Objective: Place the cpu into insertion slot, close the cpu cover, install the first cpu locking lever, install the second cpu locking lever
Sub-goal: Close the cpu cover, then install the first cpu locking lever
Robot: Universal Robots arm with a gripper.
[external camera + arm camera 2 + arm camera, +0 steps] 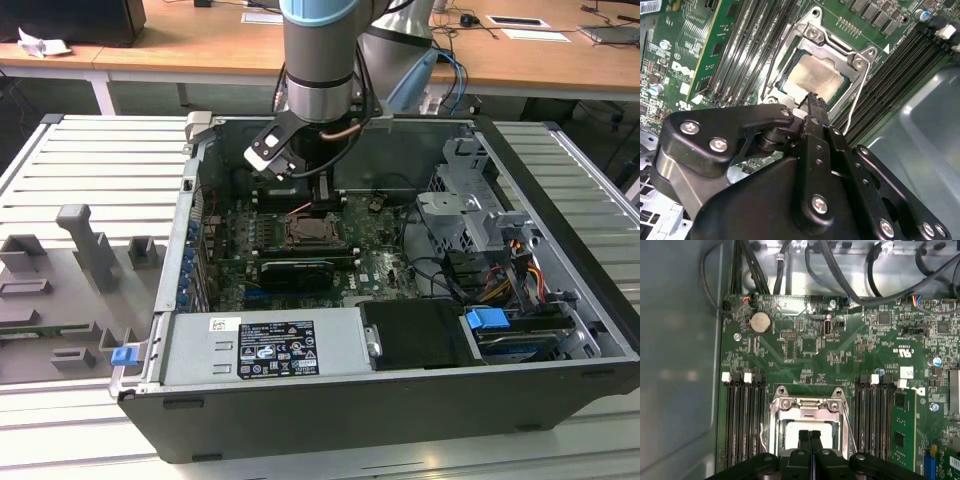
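The cpu [812, 75] lies flat in the insertion slot [315, 232] on the green board, its pale metal top showing through the window of the cpu cover [812, 42]. The cover lies down over it, its silver frame [807, 405] around the chip [790, 432]. A thin wire lever [860, 95] runs along one side of the socket, and another lever [762, 440] along the opposite side. My gripper [812, 96] hangs just above the chip's edge with its two black fingers pressed together and nothing between them. In the exterior view, the gripper [322, 190] is inside the open computer case.
Long black memory slots [742, 425] flank the socket on both sides. A green card [902, 430] stands beside one bank. Black cables [840, 275] cross the case wall past the board. A drive cage [470, 210] and power supply [270, 345] fill the rest of the case.
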